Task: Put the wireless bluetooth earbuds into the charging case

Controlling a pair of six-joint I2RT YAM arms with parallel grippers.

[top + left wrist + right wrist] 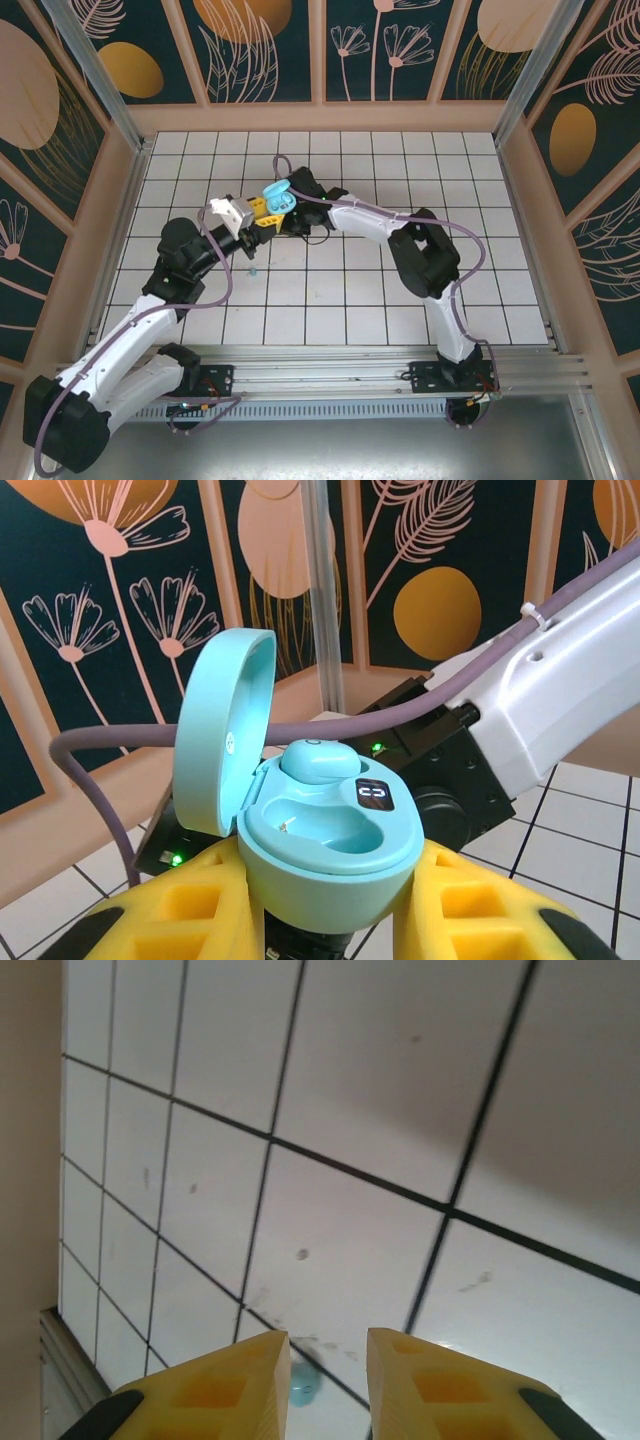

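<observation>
The left pincer (325, 910) is clamped on the open, rounded teal plastic charging case (330, 830), held above the white tiled table (400, 300). A seated teal earbud (315, 760) fills the case's far well, and the near well is empty. The right pincer (328, 1340) hovers beside the case, jaws narrowly parted and gripping nothing. Next it likely must fetch the tiny loose teal earbud (252, 270) from the table near the case.

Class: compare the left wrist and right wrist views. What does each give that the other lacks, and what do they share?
Left wrist: the left pincer clamps the open teal charging case, one teal earbud seated, the nearer socket empty; the right arm is behind. Right wrist: the open right pincer frames a small teal blob on the floor, likely an earbud. Shared: yellow fingers and white tiling.
</observation>
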